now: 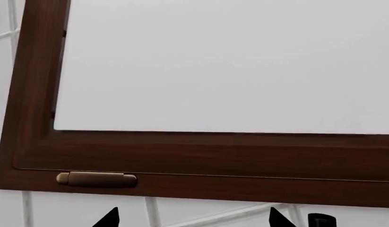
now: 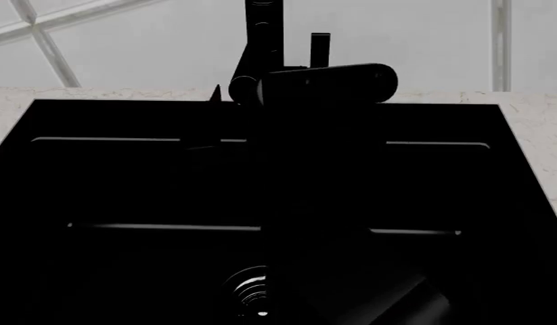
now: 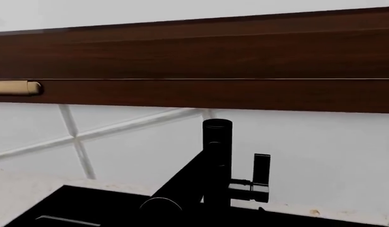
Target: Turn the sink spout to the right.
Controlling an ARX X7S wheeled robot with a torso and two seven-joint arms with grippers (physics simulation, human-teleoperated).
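The spout (image 3: 181, 187) rises from its column (image 3: 216, 161) at the back rim of the sink (image 2: 124, 183), its tube reaching out over the basin toward the front. A flat lever (image 3: 261, 169) stands upright just beside the column. One black arm (image 2: 328, 84) reaches across the basin to the column; it is the right arm. Two dark fingertips (image 1: 109, 218) of the left claw (image 1: 194, 220) sit well apart, wide, below a wooden window frame (image 1: 181, 156) with a brass hinge (image 1: 96, 179). The right claw is partly in sight. The drain (image 2: 251, 288) glints near the sink's front, and pale bench (image 2: 531, 115) borders it.
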